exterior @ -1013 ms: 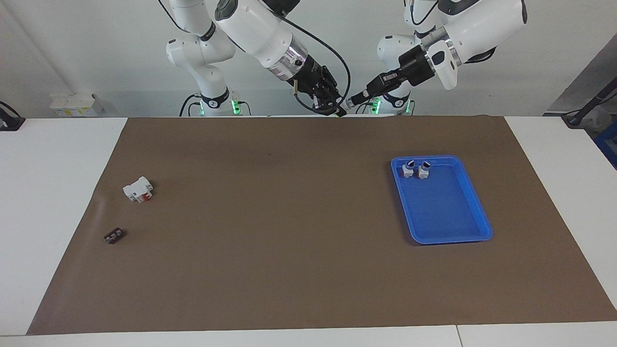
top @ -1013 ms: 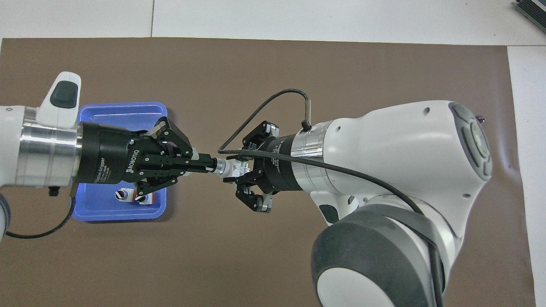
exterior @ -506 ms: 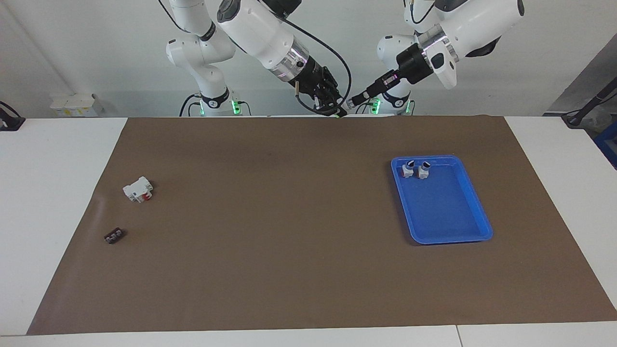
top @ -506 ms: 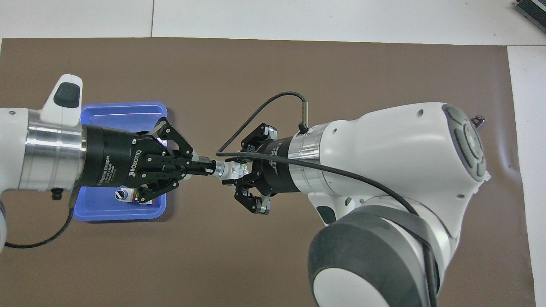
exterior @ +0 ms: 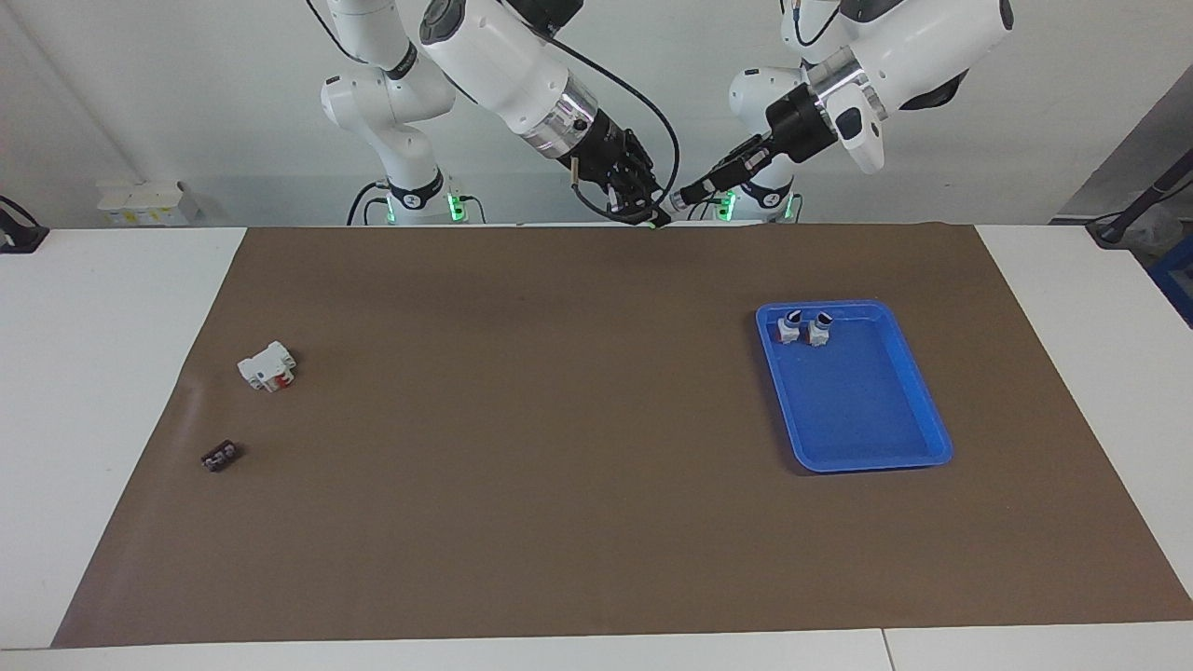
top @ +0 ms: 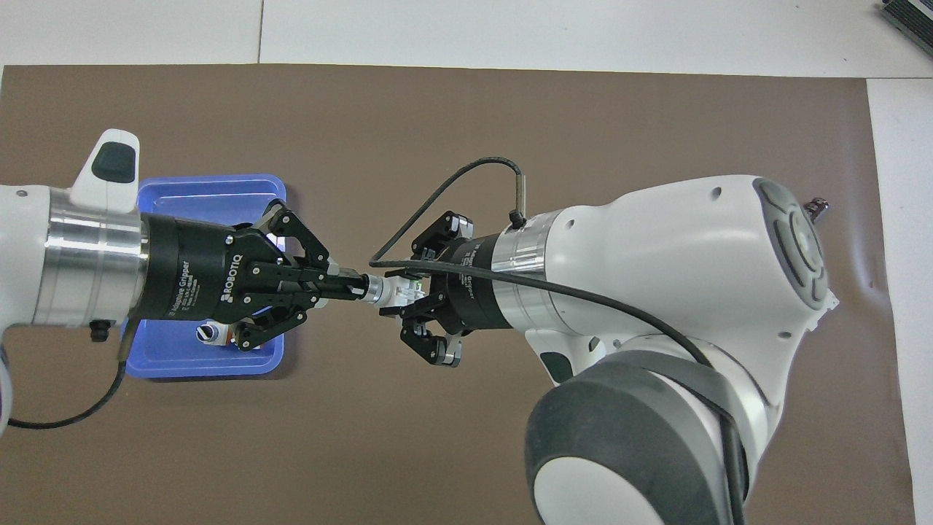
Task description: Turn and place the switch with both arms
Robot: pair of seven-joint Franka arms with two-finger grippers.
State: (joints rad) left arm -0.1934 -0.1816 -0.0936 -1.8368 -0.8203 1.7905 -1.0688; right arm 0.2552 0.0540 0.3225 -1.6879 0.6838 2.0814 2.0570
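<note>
Brown matting covers the white desk (exterior: 112, 373), and above its robot-side edge the two claws meet in mid-air. The left claw (top: 350, 284) is pinched on the knob of the switch (top: 397, 290), while the right claw (top: 423, 292) is pinched on the switch's white and green body, so the part hangs between them over the mat, at about 3 o'clock from the blue tray (top: 168, 361) in the overhead view. Over the last second the left arm's wrist has rolled with neither grip loosening, which I read as the knob being turned; the right arm has barely shifted. That suggests the turning is under way or nearly done, with placing still ahead. Two red-based switches (exterior: 803, 328) stand in the tray's robot-side corner. Toward the right arm's end lie a white block (exterior: 267, 365) and, at its 7 o'clock in the facing view, a small dark part (exterior: 221, 457).
</note>
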